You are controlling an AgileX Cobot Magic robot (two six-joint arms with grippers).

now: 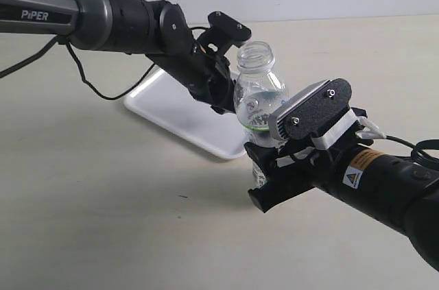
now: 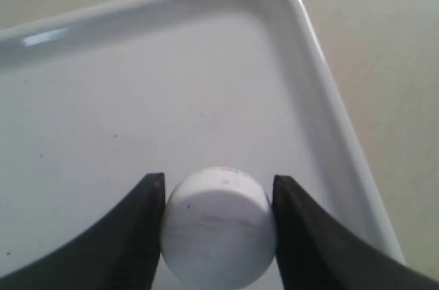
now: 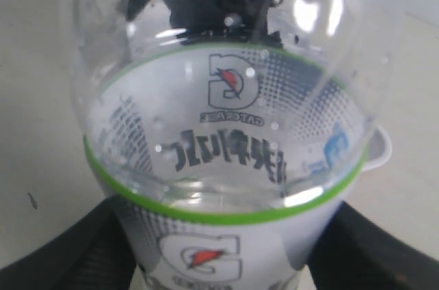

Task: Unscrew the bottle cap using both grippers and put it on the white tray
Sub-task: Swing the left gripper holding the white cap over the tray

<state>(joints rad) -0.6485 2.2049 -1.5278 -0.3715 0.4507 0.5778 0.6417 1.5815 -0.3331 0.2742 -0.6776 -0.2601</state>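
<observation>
The bottle cap (image 2: pixel 218 225) sat pinched between the two black pointed fingers (image 2: pixel 130 235) of the left gripper (image 2: pixel 218 190). A finger pressed its side from each flank, and its flat top faced the wrist camera. The jaws were drawn in to the cap's width and closed on it. Beneath the cap lay the white tray (image 2: pixel 137 84), with a rounded corner of its raised rim close by. Whether the cap touched the tray floor or hung just above it could not be told.

In the exterior view the cap was hidden behind the left gripper's body. The left arm (image 1: pixel 103 16) came in from the nine o'clock edge and bent down over the tray, with its gripper just beside the bottle (image 1: pixel 257 94) at the bottle's nine o'clock. The tray rested on the pale table (image 1: pixel 103 221) at eight o'clock from the bottle, and its nearest corner ran in behind the bottle's lower part.

The bottle stood roughly upright near the middle, its threaded neck (image 1: pixel 255 53) bare and its mouth open. The right gripper (image 1: pixel 278 149), reaching in from four o'clock, clasped the bottle around its labelled body, with the flat plate and white pad on one side and the other finger opposite. In the right wrist view the clear shoulder and the green-edged label (image 3: pixel 226 216) filled the frame, with a black finger at each side of the label. A warning sticker (image 1: pixel 354 177) showed on the right arm at four o'clock from the bottle
</observation>
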